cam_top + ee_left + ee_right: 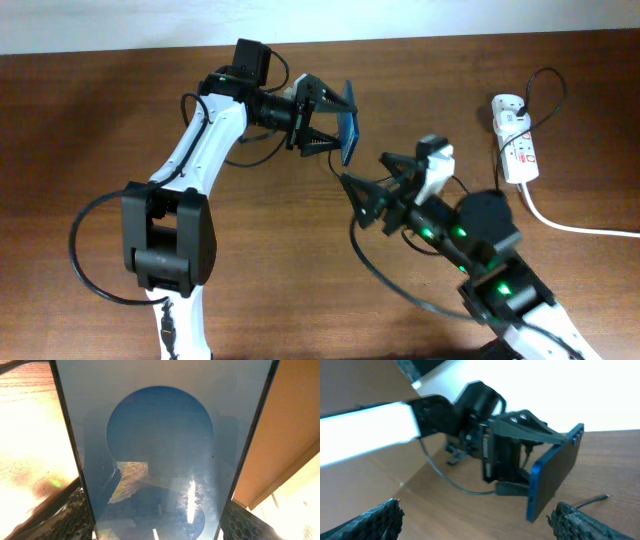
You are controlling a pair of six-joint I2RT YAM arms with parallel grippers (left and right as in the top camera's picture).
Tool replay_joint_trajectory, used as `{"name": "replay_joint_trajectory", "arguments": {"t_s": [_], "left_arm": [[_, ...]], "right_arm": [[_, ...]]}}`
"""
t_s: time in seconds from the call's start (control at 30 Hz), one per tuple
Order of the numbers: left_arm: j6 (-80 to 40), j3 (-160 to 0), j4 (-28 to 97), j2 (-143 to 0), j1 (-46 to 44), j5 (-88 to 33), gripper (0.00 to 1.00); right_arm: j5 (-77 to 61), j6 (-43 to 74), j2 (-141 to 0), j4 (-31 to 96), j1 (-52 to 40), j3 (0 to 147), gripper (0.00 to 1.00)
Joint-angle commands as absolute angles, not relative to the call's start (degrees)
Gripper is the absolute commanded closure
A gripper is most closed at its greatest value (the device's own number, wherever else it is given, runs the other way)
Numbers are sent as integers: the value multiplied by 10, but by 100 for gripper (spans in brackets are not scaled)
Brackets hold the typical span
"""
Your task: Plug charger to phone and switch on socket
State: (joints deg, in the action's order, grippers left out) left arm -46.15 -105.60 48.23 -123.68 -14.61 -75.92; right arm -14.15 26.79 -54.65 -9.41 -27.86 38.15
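Observation:
My left gripper (pixel 338 120) is shut on the phone (pixel 350 128) and holds it on edge above the table. In the left wrist view the phone's blue screen with its darker circle (pixel 160 435) fills the frame between the fingers (pixel 157 527). My right gripper (pixel 365 168) is open and empty, just below and right of the phone. Its two fingertips frame the bottom of the right wrist view (pixel 477 522), facing the phone's lower edge (pixel 555 475). A thin black charger tip (pixel 592 501) lies on the table behind the phone. The white socket (pixel 515 140) lies at the far right, with a black cable (pixel 550 85) looping from it.
A thick white cord (pixel 575 225) runs from the socket toward the right edge. The left arm (pixel 190 160) stretches across the left-centre of the brown wooden table (pixel 80 130). A black robot cable (pixel 390 285) curves under the right arm.

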Motion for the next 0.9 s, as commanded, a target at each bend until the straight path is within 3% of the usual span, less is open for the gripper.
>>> {"name": "replay_joint_trajectory", "arguments": {"t_s": [0.0,0.1,0.37,0.6,0.87], "left_arm": [[-454,-1061,480,-1238,-146,-783,48],[-454,-1061,480,-1238,-147,-784,48],[-454,-1061,480,-1238,-147,-782,47],[-454,-1061,480,-1238,-146,-782,46],[-454,-1061,480,-1238,-147,-782,46]], "right_arm": [[-130,257,-627,-137,-282,386,2],[-57,257,-677,-195,-282,386,2],[142,240,-730,-208,-336,405,1],[172,212,-848,-208,-349,506,0],[148,212,-859,-194,-349,515,19]]}}
